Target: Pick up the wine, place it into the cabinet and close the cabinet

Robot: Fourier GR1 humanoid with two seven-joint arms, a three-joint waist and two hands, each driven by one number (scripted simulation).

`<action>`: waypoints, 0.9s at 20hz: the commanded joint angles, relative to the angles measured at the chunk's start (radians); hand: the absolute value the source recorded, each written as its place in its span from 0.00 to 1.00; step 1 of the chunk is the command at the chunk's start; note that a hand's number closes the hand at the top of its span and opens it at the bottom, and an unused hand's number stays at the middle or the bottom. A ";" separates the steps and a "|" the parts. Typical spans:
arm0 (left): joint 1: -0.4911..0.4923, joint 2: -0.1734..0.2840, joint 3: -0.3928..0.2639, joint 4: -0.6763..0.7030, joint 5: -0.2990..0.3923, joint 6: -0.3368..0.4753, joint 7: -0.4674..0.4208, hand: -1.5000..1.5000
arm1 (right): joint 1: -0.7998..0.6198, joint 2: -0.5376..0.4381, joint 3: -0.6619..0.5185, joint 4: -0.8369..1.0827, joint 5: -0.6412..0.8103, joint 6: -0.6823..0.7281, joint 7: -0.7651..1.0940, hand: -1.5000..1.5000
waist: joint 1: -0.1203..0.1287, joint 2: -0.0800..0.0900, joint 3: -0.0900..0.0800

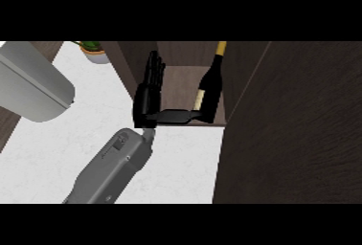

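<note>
Standing upright in the cabinet (185,79), wine bottle (209,91) beside left robot hand (150,98), fingers straight, thumb touching its base

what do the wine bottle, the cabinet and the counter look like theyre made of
Wine bottle: dark glass by the look, near-black and smooth, with a yellow foil-like neck and a pale paper-like label.
Cabinet: dark brown wood or wood veneer, matte, with faint grain streaks on the door.
Counter: white stone or laminate, slightly mottled, with no clear shine; which one is unclear.
</note>
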 commanded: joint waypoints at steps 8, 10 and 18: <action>0.382 0.066 -0.167 -0.482 -0.085 0.084 0.039 0.00 | -0.009 -0.031 0.011 -0.218 -0.032 -0.031 0.132 0.00 | -0.008 0.007 0.000; 0.464 0.075 -0.199 -0.522 -0.108 0.093 0.011 0.00 | -0.015 -0.052 -0.005 -0.230 -0.046 -0.026 0.169 0.00 | -0.010 0.008 -0.001; 0.650 0.196 -0.213 -0.717 -0.116 0.086 0.019 0.00 | 0.049 -0.169 0.182 -0.160 -0.106 0.157 0.149 1.00 | -0.007 0.006 -0.001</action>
